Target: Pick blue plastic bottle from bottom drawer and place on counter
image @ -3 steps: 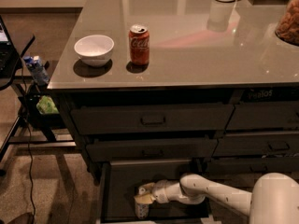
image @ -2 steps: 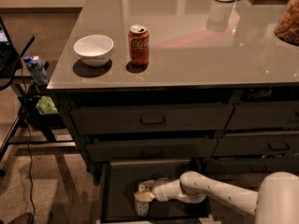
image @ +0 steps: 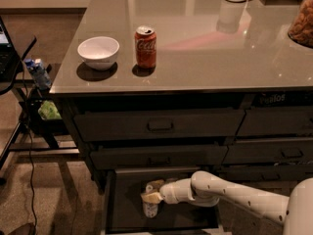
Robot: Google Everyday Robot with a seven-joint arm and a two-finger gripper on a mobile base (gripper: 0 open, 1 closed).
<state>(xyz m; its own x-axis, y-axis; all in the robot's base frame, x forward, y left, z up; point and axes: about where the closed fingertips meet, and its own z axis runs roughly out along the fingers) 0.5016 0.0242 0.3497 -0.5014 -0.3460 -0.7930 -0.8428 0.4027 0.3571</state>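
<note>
The blue plastic bottle (image: 150, 209) stands upright on the floor of the open bottom drawer (image: 188, 215), with the gripper (image: 152, 193) fingers clasped on its upper part. The grasp looks made; lifting out and placing remain. The glossy counter (image: 205, 58) above holds a white bowl (image: 98, 52) and a Coca-Cola can (image: 145, 47)

A white bowl (image: 98, 51) stands near a red Coca-Cola can (image: 145, 46); a small blue carton (image: 37, 72) sits farther left.
</note>
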